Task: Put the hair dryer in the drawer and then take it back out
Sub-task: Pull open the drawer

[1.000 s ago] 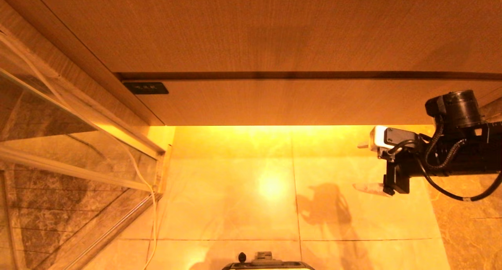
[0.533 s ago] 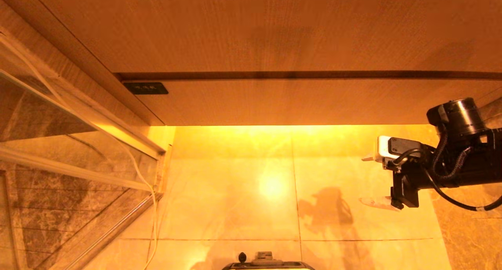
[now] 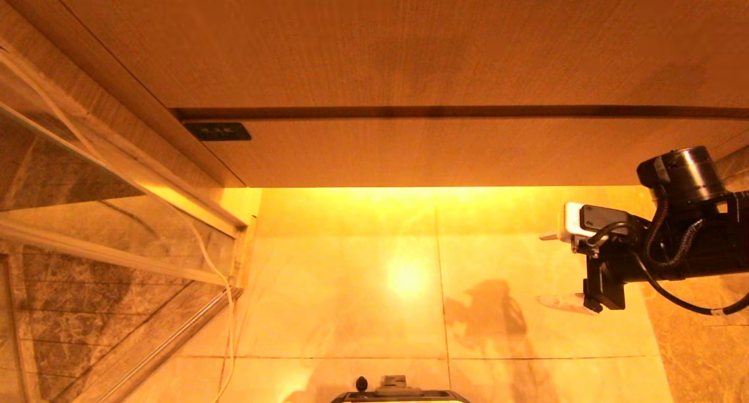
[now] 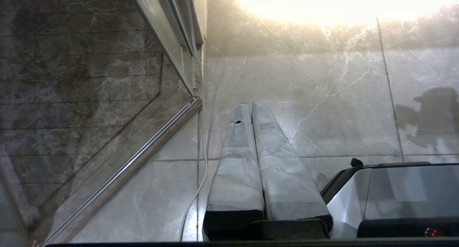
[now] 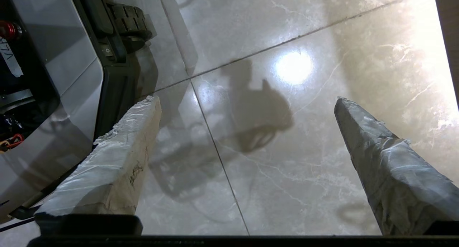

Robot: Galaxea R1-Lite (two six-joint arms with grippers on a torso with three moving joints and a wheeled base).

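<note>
drawer (image 3: 445, 151) fills the upper middle of the head view, its flat wood-grain front pushed in under the countertop (image 3: 380, 40), with a small black label (image 3: 217, 131) at its upper left corner. hair dryer shows in none of the views, so its place cannot be told.

right gripper (image 3: 549, 269) enters from the right edge of the head view, below the drawer front and over the glossy tiled floor (image 3: 351, 286). its two wrapped fingers (image 5: 118, 161) stand wide apart with nothing between them; in the right wrist view only floor tiles and the arm's shadow lie in the gap. the robot's base (image 5: 53, 78) sits in the upper left of that view.

left gripper (image 4: 251, 105) shows only in the left wrist view, lower middle of the frame, its wrapped fingers (image 4: 236, 161) pressed together side by side, empty, pointing over the floor. a glass panel with a metal frame (image 3: 117, 239) runs across the left of the head view, with a thin white cord (image 3: 225, 309) hanging by it.
</note>
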